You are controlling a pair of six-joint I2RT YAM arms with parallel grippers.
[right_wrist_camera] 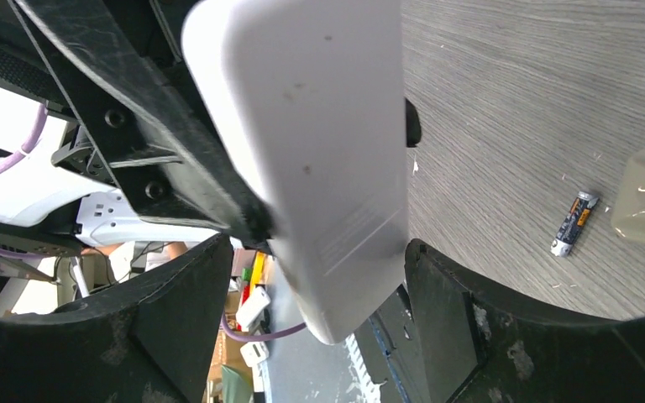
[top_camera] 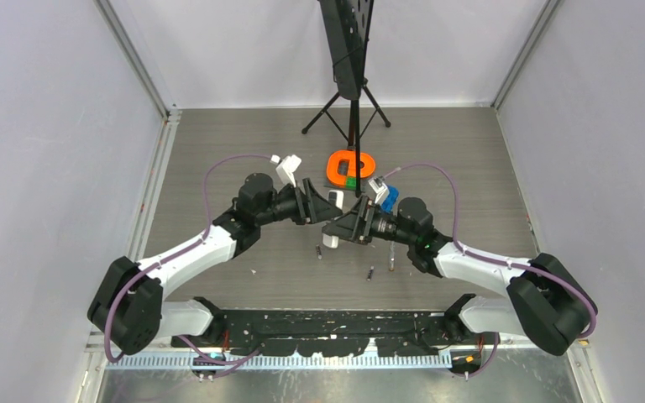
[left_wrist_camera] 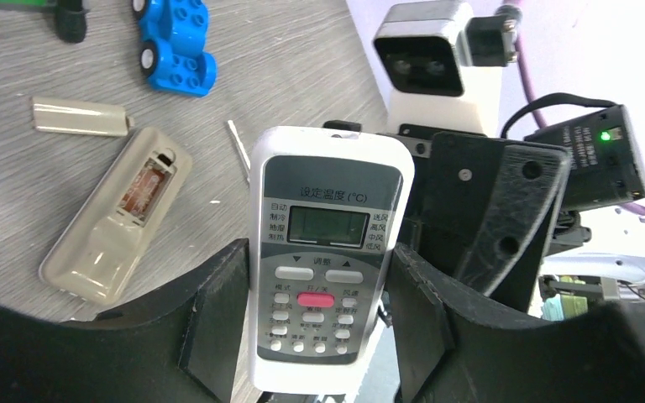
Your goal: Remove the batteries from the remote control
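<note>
1. The left gripper (left_wrist_camera: pixel 319 277) was closed on the long edges of the white air-conditioner remote (left_wrist_camera: pixel 329 218). The keypad was turned toward its own wrist so that the back was offered. The left arm (top_camera: pixel 193 252) was bent inward at the elbow.
2. The right gripper (right_wrist_camera: pixel 312 256) was spread open around that remote's smooth back, apparently to reach the battery side. The right arm (top_camera: pixel 470 260) was mirrored.
3. One loose AAA battery (right_wrist_camera: pixel 573 223) was seen on the table (right_wrist_camera: pixel 512 101), right of the remote. Any batteries inside were hidden.

Pale walls (top_camera: pixel 50 126) surround a seemingly wood-grain tabletop (top_camera: pixel 218 143).
</note>
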